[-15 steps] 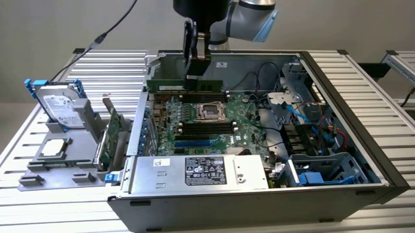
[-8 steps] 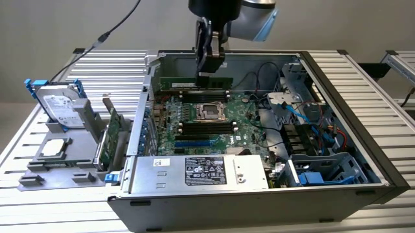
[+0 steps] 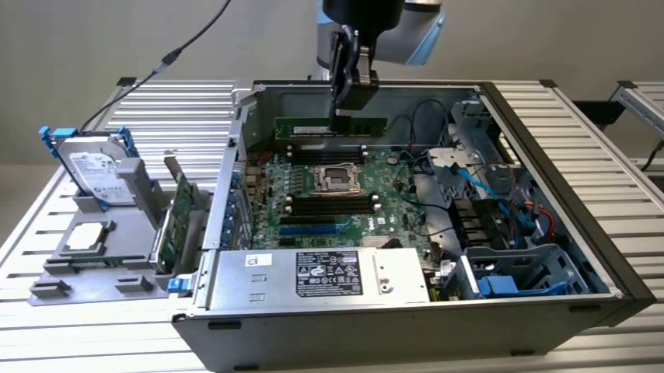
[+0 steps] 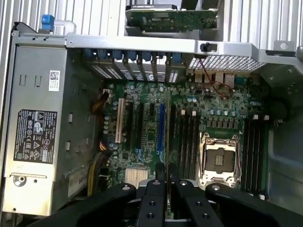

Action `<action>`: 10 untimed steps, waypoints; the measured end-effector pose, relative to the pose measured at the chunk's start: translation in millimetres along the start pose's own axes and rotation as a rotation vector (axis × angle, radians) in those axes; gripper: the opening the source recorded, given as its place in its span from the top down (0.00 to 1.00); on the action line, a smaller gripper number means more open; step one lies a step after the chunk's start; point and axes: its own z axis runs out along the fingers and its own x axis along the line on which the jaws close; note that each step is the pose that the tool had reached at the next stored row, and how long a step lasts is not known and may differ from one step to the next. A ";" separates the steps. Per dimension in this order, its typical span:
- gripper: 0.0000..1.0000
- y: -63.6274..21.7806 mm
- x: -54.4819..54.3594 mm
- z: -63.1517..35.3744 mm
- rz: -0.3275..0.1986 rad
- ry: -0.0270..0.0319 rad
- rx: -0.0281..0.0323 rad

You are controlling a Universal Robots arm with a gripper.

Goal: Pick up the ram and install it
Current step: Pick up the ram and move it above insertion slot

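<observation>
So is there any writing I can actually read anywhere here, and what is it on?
Nothing reads clearly enough to quote.
Black label on the power supply: white print and symbols, too small.
White sticker on the same unit: blurred.
Hard drive label: blurred.
Motherboard markings: too small.
Ram held in the gripper: no legible print.

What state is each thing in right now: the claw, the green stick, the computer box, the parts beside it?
gripper: shut on the ram.
ram: held level above the motherboard, not seated in a slot.
computer case: open, side panel off.
memory slots: empty.
hard drive: upright in a holder outside the case.
expansion card: on edge in the holder, outside the case.
</observation>
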 end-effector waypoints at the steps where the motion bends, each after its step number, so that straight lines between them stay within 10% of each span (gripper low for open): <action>1: 0.86 -2.3 -2.2 0.1 0.000 0.0001 0.0010; 10: 0.86 -10.1 -24.3 4.3 0.001 0.0000 0.0027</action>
